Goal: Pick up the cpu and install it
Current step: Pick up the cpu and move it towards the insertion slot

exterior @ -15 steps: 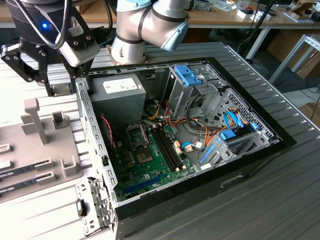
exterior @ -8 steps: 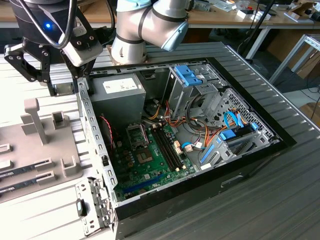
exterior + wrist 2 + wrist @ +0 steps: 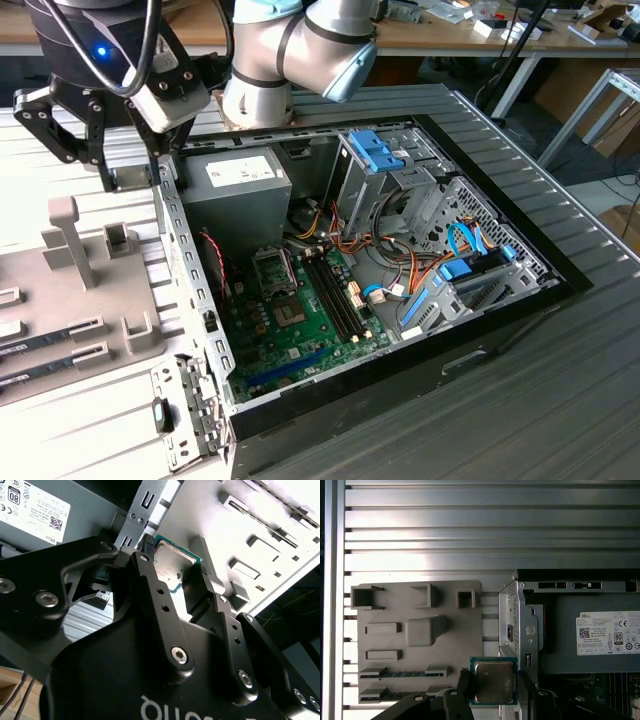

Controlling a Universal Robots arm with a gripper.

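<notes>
Pickup done: gripper (image 3: 494,681) clamped on cpu (image 3: 493,682), 10 o'clock of the apparently empty socket (image 3: 275,268) in the exterior view; install pending.

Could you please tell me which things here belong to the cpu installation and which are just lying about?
Part of the job: the cpu, clamped in the jaws of the gripper; the motherboard inside the open computer case.
Just lying about: the grey parts tray; the memory sticks in its slots; the power supply.
</notes>
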